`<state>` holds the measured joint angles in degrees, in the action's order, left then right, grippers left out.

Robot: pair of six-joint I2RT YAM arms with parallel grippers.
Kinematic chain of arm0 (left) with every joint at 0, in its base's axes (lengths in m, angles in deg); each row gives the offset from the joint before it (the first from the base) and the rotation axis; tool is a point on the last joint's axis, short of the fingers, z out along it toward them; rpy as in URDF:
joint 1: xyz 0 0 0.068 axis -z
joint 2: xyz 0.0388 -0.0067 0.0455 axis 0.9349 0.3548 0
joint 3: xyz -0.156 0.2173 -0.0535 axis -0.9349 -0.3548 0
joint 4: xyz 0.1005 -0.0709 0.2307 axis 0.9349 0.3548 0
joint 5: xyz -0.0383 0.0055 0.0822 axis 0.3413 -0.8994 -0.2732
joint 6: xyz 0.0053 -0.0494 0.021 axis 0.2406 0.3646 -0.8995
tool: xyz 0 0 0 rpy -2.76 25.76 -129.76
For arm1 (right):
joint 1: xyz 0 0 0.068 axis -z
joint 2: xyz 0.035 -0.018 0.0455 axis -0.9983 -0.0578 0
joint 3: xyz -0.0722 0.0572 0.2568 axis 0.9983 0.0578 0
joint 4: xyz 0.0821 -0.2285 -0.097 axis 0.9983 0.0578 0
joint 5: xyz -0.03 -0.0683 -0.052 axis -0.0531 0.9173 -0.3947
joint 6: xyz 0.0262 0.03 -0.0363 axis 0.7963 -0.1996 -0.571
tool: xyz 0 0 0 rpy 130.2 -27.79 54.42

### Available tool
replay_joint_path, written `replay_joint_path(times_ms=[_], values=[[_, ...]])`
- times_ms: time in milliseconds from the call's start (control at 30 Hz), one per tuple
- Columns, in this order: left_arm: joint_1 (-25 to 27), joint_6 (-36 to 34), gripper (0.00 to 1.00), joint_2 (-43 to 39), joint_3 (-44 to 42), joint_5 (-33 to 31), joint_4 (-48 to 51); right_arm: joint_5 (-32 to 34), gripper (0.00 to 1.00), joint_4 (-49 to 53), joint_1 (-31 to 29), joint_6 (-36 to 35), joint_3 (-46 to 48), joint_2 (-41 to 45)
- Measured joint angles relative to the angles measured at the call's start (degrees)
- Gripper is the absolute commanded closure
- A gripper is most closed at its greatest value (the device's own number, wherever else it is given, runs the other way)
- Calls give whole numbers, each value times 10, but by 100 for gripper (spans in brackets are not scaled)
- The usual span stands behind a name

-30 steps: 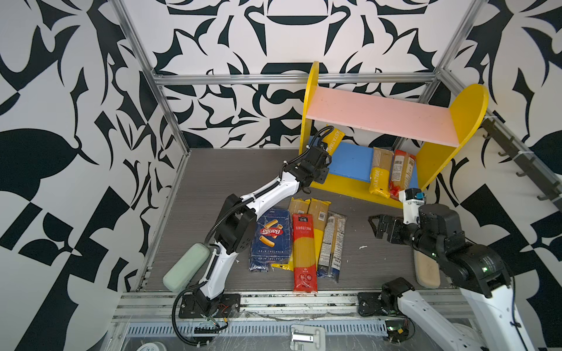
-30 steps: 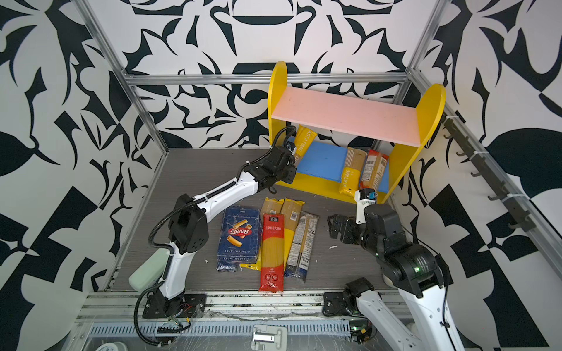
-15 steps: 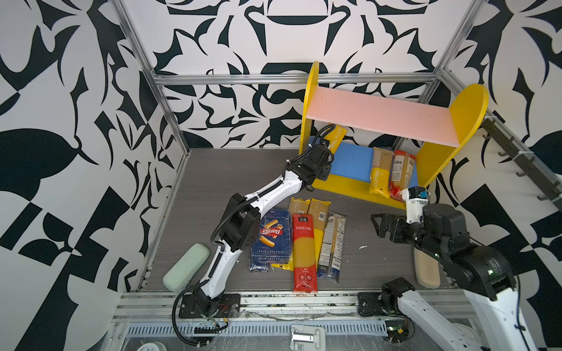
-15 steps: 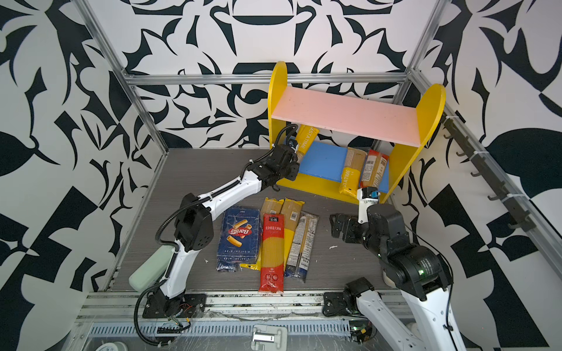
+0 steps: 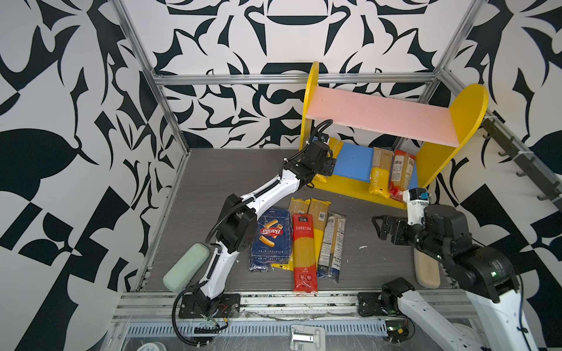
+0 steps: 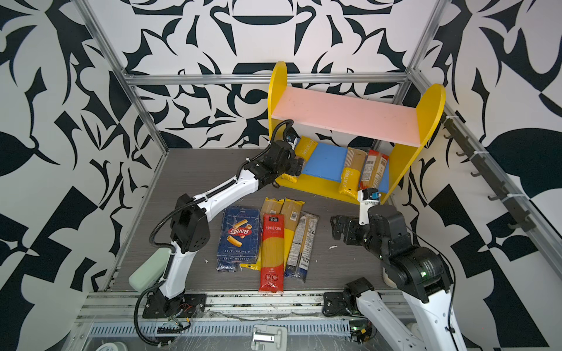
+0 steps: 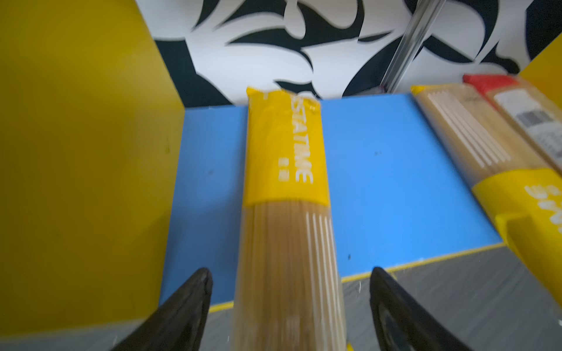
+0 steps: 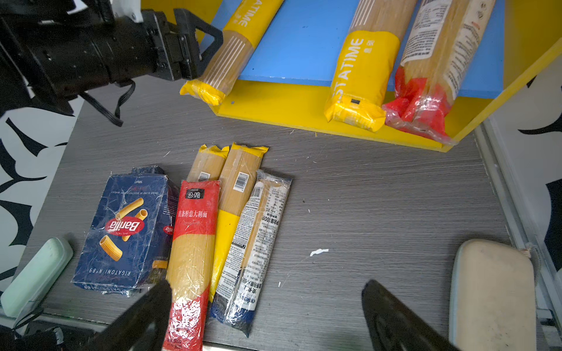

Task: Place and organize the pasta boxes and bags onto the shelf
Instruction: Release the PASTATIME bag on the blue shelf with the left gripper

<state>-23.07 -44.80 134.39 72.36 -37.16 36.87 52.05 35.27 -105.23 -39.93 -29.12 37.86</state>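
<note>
Left tool [image 7: 290,270] stands wide astride the clear yellow-ended spaghetti bag [image 7: 286,182] on the yellow wooden shelf's [image 7: 85,152] blue board [image 7: 380,182]. The bag is probably light, slippery and brittle, best gripped mid-length.

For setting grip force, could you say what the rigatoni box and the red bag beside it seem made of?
The rigatoni box looks like cardboard under creased clear wrap, given white crinkle lines; the red bag like glossy clear plastic film, strands showing through.

Shelf [image 5: 465,118] with yellow side panels, pink upper board [image 5: 380,117], blue lower board [image 5: 352,161] — against walls [image 5: 91,91] of black-and-white swirls. On the grey wood-grain worktop [image 5: 213,176]: a dark blue Barilla rigatoni box [image 5: 270,240] with red oval logo, a red-and-yellow spaghetti bag [image 5: 304,252].
</note>
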Motion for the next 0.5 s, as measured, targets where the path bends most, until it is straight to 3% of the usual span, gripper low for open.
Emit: replay_joint_path(times_ms=[267,500], values=[[19,18,16,-141,-167,-10,-14,-2,1,9,0,13,2,-1],[60,31,16,-305,-325,-51,-22,-24,8,8,0,41,45,13]])
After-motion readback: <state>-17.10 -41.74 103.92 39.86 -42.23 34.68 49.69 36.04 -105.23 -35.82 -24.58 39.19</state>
